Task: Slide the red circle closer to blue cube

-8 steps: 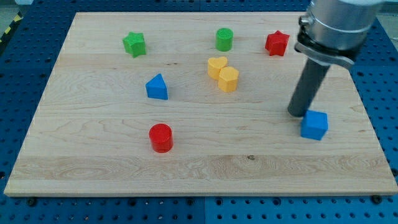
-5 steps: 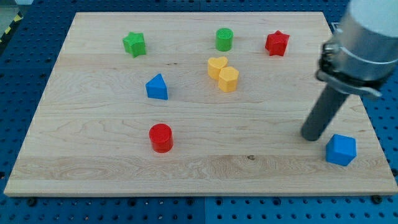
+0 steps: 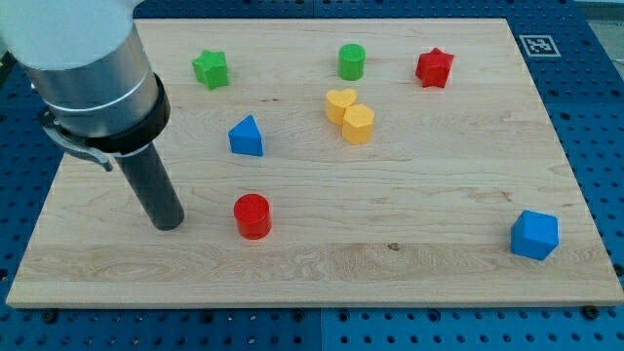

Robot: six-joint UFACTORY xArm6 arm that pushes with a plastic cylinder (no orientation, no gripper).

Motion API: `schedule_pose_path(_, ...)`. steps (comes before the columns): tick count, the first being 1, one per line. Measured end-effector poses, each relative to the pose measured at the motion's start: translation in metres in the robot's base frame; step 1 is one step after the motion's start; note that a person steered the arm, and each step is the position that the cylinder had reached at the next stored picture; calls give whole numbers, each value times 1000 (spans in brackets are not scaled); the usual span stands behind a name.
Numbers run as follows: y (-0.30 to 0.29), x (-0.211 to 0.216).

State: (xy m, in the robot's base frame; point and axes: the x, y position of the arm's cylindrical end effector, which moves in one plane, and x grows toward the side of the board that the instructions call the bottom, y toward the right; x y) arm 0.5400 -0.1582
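Observation:
The red circle (image 3: 253,215) stands on the wooden board in the lower left part of the view. The blue cube (image 3: 534,235) sits far off at the lower right, near the board's right edge. My tip (image 3: 169,225) rests on the board just to the view's left of the red circle, a short gap apart from it. The rod rises from it up and to the left into the arm's grey body.
A blue triangle (image 3: 247,136) lies above the red circle. A yellow heart (image 3: 340,103) and a yellow hexagon (image 3: 359,125) touch at the centre. A green star (image 3: 210,69), a green cylinder (image 3: 352,61) and a red star (image 3: 435,68) line the top.
The blue cube was pushed down and right, then left there. My tip has swept from beside the cube across the board to the left side of the red circle.

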Motion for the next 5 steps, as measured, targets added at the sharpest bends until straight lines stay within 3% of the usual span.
schedule_pose_path(3,136,-2)
schedule_pose_path(5,156,23)
